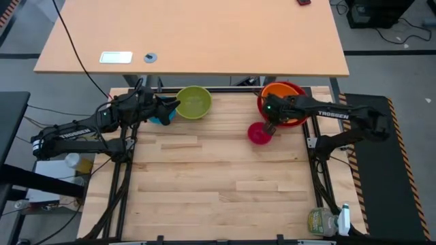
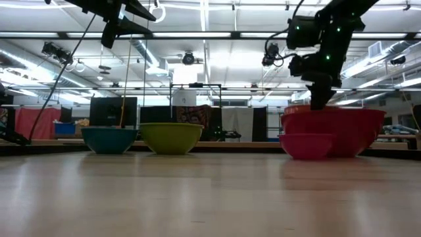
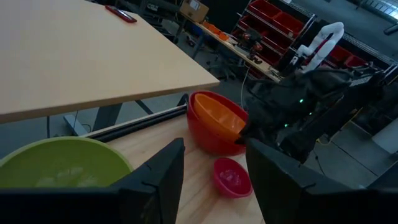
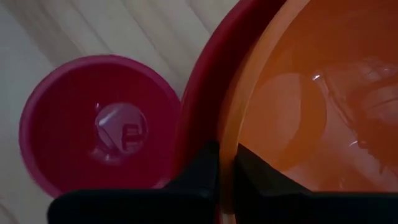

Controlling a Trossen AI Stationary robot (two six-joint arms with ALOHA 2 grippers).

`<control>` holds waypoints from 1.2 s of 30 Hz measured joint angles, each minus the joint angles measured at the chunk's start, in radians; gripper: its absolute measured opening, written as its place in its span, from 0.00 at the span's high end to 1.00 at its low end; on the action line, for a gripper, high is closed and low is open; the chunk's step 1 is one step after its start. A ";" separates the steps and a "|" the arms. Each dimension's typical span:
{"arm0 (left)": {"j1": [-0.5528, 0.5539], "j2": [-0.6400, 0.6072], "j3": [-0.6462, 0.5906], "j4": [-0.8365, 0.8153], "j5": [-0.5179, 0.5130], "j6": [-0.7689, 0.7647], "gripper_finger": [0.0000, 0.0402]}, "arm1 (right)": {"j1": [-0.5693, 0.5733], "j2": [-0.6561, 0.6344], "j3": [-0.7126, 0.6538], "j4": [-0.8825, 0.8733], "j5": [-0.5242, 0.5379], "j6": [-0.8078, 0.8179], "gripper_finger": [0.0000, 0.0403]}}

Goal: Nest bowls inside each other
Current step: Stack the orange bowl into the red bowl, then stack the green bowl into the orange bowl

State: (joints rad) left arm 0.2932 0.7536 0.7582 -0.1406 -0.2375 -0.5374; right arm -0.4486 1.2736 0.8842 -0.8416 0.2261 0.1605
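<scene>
An orange bowl (image 1: 285,94) sits nested inside the red bowl (image 1: 261,103) at the far right of the table. The small magenta bowl (image 1: 259,134) stands upright just in front of them. The yellow-green bowl (image 1: 194,102) and the blue bowl (image 2: 109,139) stand side by side at the far left, the blue one partly under my left arm. My left gripper (image 3: 214,180) hangs open high above the blue bowl, with nothing between its fingers. My right gripper (image 4: 225,168) is shut, pointing down over the near rims of the red and orange bowls. My right gripper's shut fingertips (image 2: 320,104) stand right at the near rims of the red and orange bowls (image 4: 219,134), coming from above. I cannot tell whether they touch the rims. Only the red bowl rests on the table.
A light wooden desk (image 1: 191,34) stands beyond the table's far edge. A bottle and a jar (image 1: 325,221) sit at the near right corner, outside the frame rail. The near half of the wooden table (image 1: 218,190) holds none of the bowls.
</scene>
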 joint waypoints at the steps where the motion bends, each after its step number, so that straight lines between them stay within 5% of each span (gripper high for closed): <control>1: 0.000 0.000 0.000 -0.001 0.000 0.001 0.56 | -0.001 0.000 -0.014 0.019 -0.001 0.003 0.92; 7: 0.000 0.000 0.000 -0.017 0.000 0.005 0.56 | -0.015 0.000 -0.058 0.060 -0.005 0.003 0.88; 14: 0.000 0.014 0.000 -0.017 0.000 0.033 0.56 | -0.064 0.000 -0.057 0.052 -0.098 -0.009 0.67; 22: -0.005 0.052 0.000 -0.018 0.081 0.003 0.56 | -0.087 0.000 0.116 -0.154 -0.142 -0.055 0.50; 32: -0.005 0.196 0.003 -0.137 0.173 0.000 0.56 | -0.041 0.000 0.350 -0.149 -0.141 -0.082 0.47; 36: -0.004 0.306 0.109 -0.225 0.180 0.051 0.56 | 0.008 0.000 0.416 -0.084 -0.141 -0.081 0.47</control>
State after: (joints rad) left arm 0.2889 1.0596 0.8675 -0.3659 -0.0574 -0.4866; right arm -0.4408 1.2732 1.3003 -0.9253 0.0849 0.0792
